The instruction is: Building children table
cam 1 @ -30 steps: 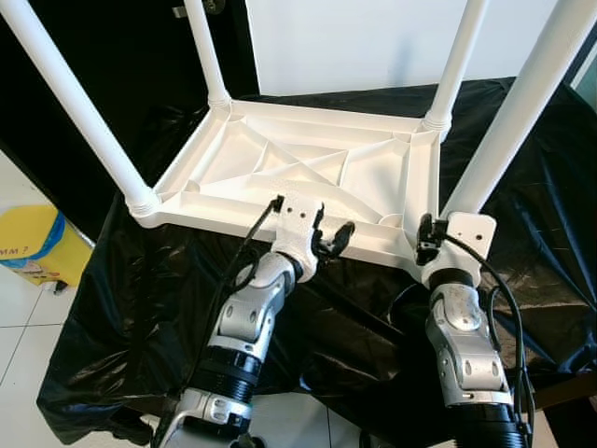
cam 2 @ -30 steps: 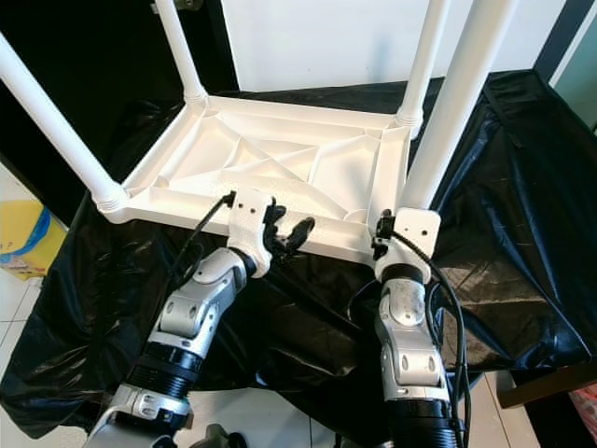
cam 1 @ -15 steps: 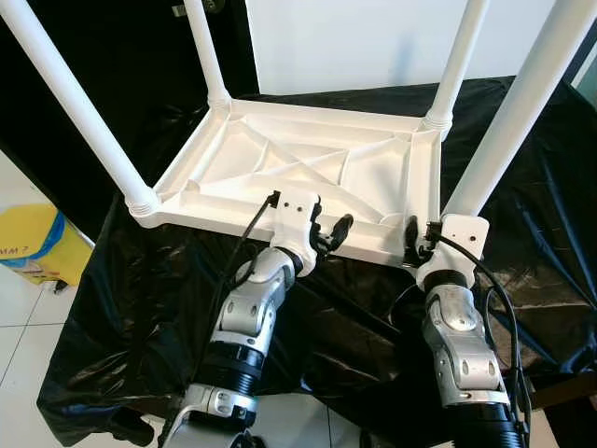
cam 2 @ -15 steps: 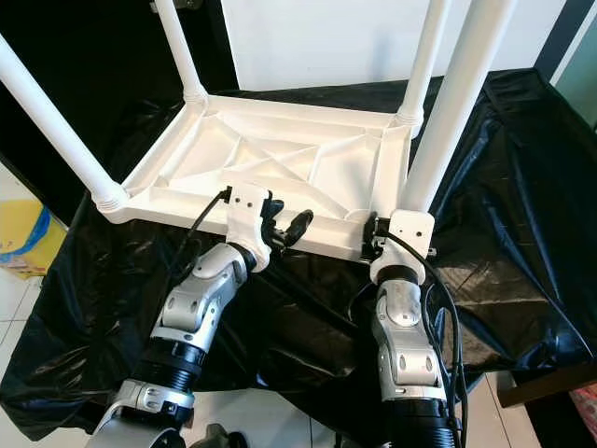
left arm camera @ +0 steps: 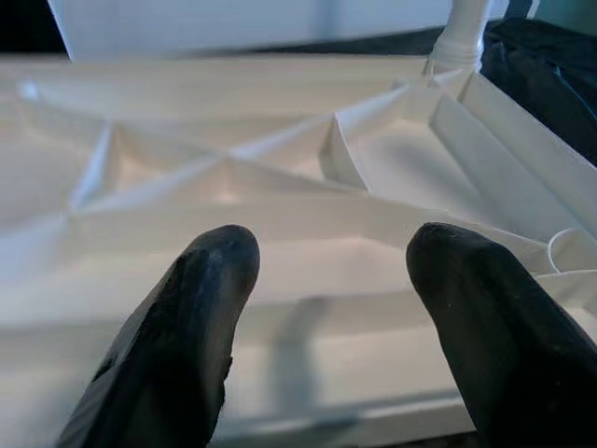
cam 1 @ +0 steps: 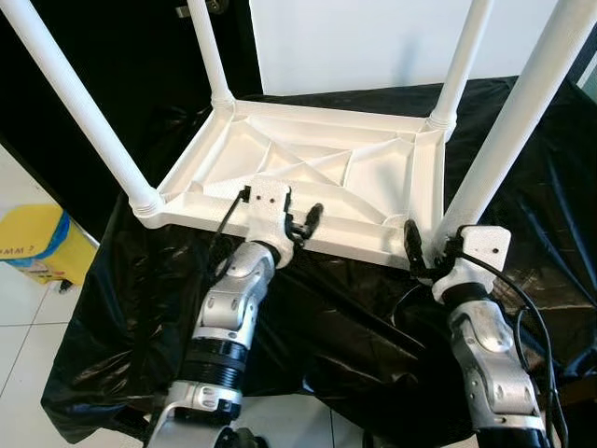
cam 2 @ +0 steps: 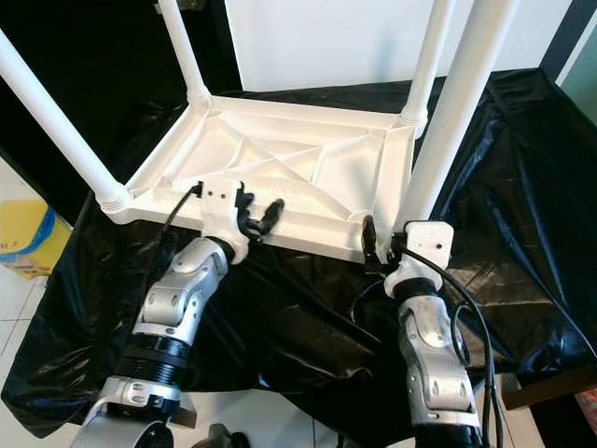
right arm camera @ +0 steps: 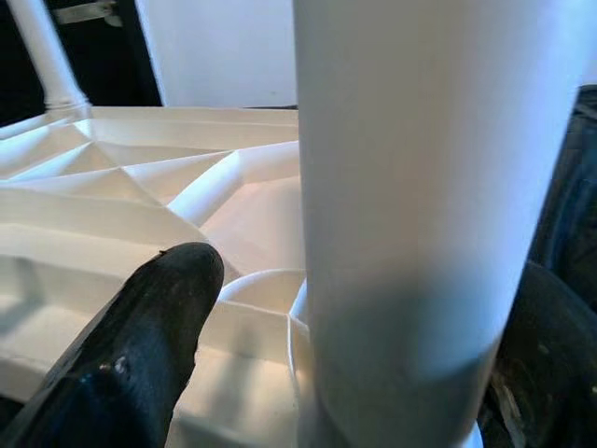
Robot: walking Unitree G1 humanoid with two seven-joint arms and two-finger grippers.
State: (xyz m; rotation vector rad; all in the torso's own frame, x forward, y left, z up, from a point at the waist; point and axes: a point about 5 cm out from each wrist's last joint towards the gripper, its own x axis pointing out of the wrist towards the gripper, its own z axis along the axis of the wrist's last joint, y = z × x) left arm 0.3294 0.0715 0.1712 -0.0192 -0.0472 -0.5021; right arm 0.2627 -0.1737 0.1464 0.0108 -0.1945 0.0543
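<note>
We see a white plastic children's table (cam 1: 308, 173) lying upside down on a black plastic sheet (cam 1: 522, 187), its ribbed underside facing up and its four white legs pointing upward from the corners. The sheet drapes over the surface beneath and hangs down toward a white tiled floor (cam 1: 19, 327), where a yellow container (cam 1: 33, 245) sits off to the robot's left.

The left gripper (cam 1: 300, 220) sits at the near edge of the upturned table, close to the middle of that edge. In the left wrist view its two black fingers (left arm camera: 187, 345) are spread apart with nothing between them, pointing across the ribbed underside.

The right gripper (cam 1: 431, 250) is at the near right corner, at the base of the near right leg (cam 1: 518, 112). Its fingers are spread to either side of that leg; we cannot tell whether they touch it.
</note>
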